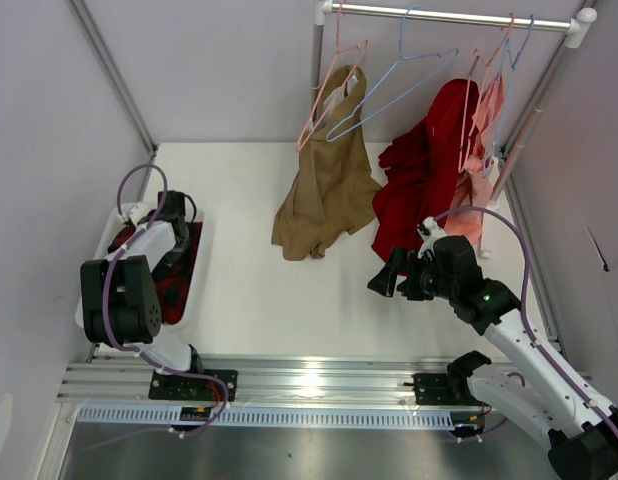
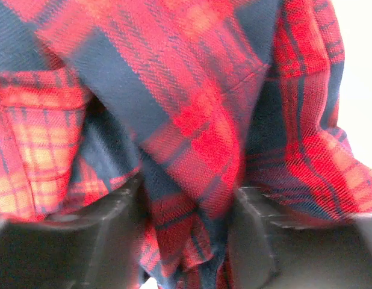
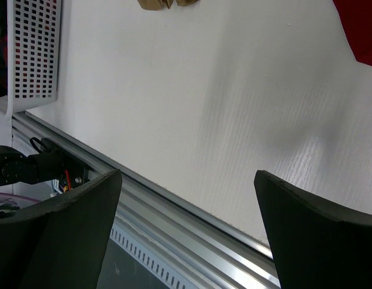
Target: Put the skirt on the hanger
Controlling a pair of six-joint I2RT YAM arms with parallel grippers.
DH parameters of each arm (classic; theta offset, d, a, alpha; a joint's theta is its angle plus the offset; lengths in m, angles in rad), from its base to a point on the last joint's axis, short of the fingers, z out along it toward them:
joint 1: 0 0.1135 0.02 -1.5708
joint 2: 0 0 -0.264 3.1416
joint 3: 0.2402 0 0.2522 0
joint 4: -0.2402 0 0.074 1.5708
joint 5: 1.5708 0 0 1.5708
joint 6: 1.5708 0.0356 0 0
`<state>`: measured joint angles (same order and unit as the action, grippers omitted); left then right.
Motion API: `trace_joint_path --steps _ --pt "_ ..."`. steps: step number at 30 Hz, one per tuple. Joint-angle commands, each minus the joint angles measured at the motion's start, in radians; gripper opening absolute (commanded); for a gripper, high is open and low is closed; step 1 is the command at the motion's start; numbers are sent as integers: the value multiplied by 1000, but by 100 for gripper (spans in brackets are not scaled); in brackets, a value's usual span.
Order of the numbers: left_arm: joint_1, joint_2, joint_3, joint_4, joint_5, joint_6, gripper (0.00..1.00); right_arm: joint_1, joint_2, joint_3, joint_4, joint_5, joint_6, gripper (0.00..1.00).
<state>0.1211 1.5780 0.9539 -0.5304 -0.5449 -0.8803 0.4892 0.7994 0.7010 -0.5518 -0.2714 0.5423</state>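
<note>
— What sits closest to the arm bases?
— The right gripper (image 3: 187, 180) hovers low over the white desk (image 1: 279, 290), near its metal front edge. Its jaws are spread wide with nothing between them.

— And on the other side?
— The left gripper (image 2: 189, 205) reaches down into the white perforated plastic basket (image 1: 201, 262) at the desk's left edge. The soft red and dark navy plaid skirt (image 2: 192, 90) lies crumpled inside that basket. The jaws stand apart with a fold of the plaid bunched between them. Whether they are already pinching it cannot be told.

— Farther back?
— A tan garment (image 1: 324, 200) hangs on a pink wire hanger (image 1: 334, 75), its hem resting on the desk. A plain bright red garment (image 1: 419, 185) hangs to its right.

— Where is the hanger for the skirt?
— The thin light-blue wire hanger (image 1: 369, 90) hangs tilted from the metal rail (image 1: 449, 14) at the back, between those two garments. It is well apart from the skirt.
</note>
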Motion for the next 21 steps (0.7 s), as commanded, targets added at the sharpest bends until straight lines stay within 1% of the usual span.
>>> trace_joint_path --steps 1,2,3,4,6,7,10,11,13,14,17,18,21 --pt "8 -15 -12 70 42 47 35 5 -16 -1 39 -25 -1 99" --pt "8 -29 -10 72 49 58 23 5 -12 0 41 -28 -1 99" --pt "8 -45 -9 70 59 78 2 5 -11 0 43 -31 1 100" --pt "8 -90 -1 66 60 87 0 5 -12 0 46 -35 1 99" --pt "6 -150 3 58 54 116 0 5 -11 3 50 -38 1 99" --pt "6 -220 11 46 51 125 0 5 -9 6 50 -41 1 100" --pt "6 -330 40 41 71 182 0 5 -6 18 53 -48 1 99" --pt "6 -395 60 40 82 197 0 5 -3 22 56 -51 1 99" --pt "6 -452 101 30 115 247 0 8 1 28 59 -51 -2 99" --pt "6 -499 150 24 123 274 0 6 1 31 62 -54 -2 99" --pt "5 -552 204 7 169 317 0 9 15 38 70 -58 -4 99" --pt "3 -573 271 -2 183 339 0 9 20 43 72 -61 -7 99" --pt "-3 -616 376 -8 249 382 0 11 43 54 73 -66 -10 99"
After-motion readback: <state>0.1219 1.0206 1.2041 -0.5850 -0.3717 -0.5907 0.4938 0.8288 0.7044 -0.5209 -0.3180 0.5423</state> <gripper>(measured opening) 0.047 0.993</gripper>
